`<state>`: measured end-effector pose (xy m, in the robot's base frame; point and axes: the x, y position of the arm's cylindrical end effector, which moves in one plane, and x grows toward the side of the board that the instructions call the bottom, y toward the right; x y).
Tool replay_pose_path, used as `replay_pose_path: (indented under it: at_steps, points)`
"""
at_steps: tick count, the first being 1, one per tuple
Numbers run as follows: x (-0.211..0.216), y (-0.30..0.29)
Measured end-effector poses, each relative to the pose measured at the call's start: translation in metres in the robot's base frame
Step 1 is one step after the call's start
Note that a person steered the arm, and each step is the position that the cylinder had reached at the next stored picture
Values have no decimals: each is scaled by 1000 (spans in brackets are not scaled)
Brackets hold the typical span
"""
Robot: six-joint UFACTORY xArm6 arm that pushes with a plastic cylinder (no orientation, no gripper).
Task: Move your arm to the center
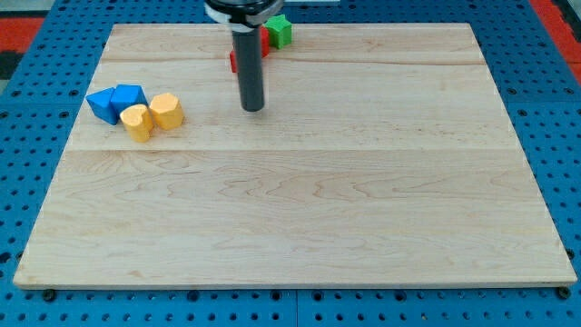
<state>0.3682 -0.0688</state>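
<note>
My tip (pixel 252 108) touches the wooden board (pixel 300 209) in its upper middle part, left of the board's centre line. Two blue blocks (pixel 116 102) and two yellow blocks (pixel 152 115) lie in a cluster to the left of the tip. A green block (pixel 279 31) sits near the top edge, just right of the rod. Red blocks (pixel 234 58) show partly behind the rod, mostly hidden by it. The tip touches no block.
The board lies on a blue perforated base (pixel 554 136) that surrounds it. A red strip (pixel 556 18) shows at the view's top right corner.
</note>
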Motion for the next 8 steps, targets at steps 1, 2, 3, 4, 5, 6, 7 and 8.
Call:
replay_pose_path:
  at_steps: [1,2,3,4,5,6,7,8]
  points:
    - [0,-23]
    - [1,-21]
    - [4,9]
    - [5,26]
    - [5,26]
    - [5,26]
    - [5,26]
    - [5,26]
